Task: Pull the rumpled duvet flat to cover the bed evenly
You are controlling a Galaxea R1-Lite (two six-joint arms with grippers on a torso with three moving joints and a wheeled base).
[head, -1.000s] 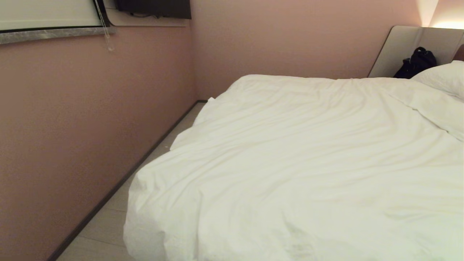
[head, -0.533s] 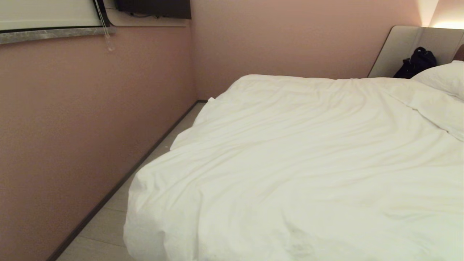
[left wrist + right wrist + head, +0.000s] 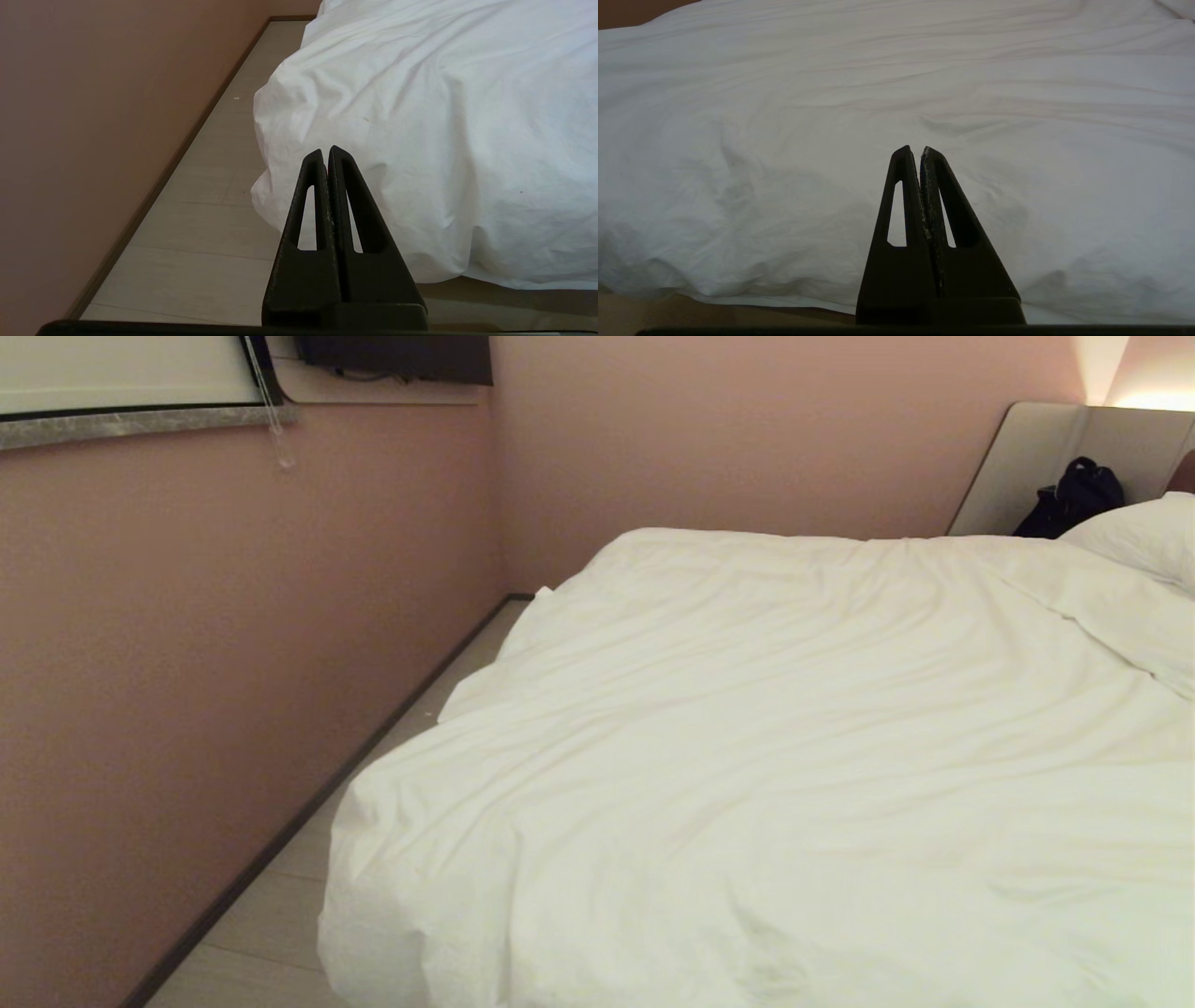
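My left pincer (image 3: 326, 154) and right pincer (image 3: 920, 153) are both pressed together, empty. The thick, puffy white duvet (image 3: 794, 756) looks soft and bulky; I would pinch its hanging corner (image 3: 280, 186).

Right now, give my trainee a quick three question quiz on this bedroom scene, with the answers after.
1. True or false: both pincers are shut and hold nothing.
2. What dark thing leans against the headboard?
3. The duvet near the left pincer: A) folded back off the bed B) draped over the corner toward the floor C) gripped and lifted.

Key: 1 true: left, and right pincer. 2 a black bag, beside the pillow. 3 B.
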